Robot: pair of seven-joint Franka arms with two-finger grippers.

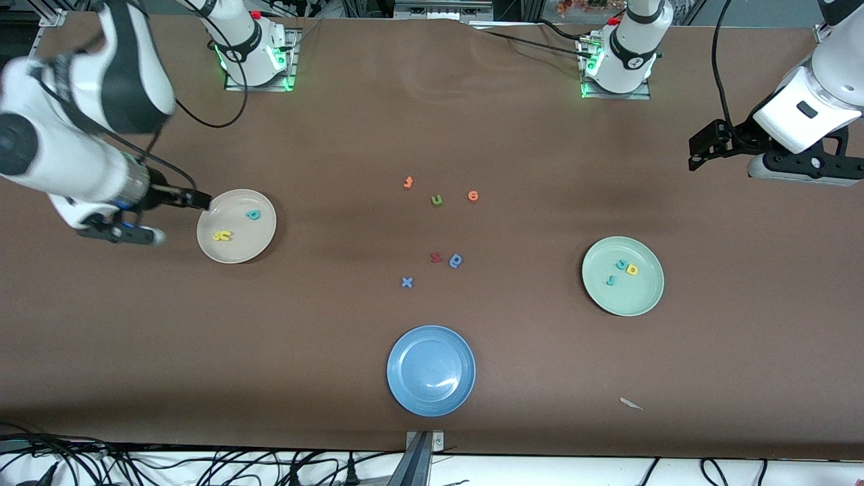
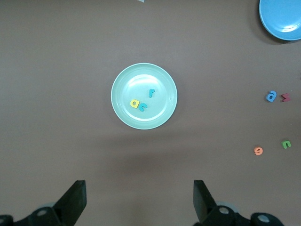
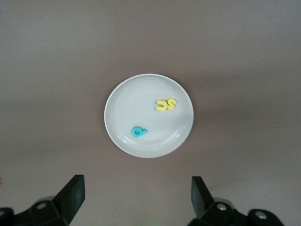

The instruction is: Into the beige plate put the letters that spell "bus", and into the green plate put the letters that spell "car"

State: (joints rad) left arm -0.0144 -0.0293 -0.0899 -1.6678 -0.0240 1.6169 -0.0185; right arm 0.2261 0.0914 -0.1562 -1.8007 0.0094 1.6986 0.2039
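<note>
Letters b, u and s sit in beige plate; c/a/r in green plate. Right gripper over beige plate's edge, left gripper over table's end, both open & empty.

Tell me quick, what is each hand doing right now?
Left hand: open, holding nothing, above the green plate.
Right hand: open, holding nothing, above the beige plate.

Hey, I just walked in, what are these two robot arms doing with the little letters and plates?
They are sorting foam letters into plates. The beige plate holds a teal b, a yellow u and a yellow s. The green plate holds a teal c, a teal r and a yellow a. The right gripper is open above the beige plate, and the left gripper is open, up by the green plate. Neither holds anything.
</note>
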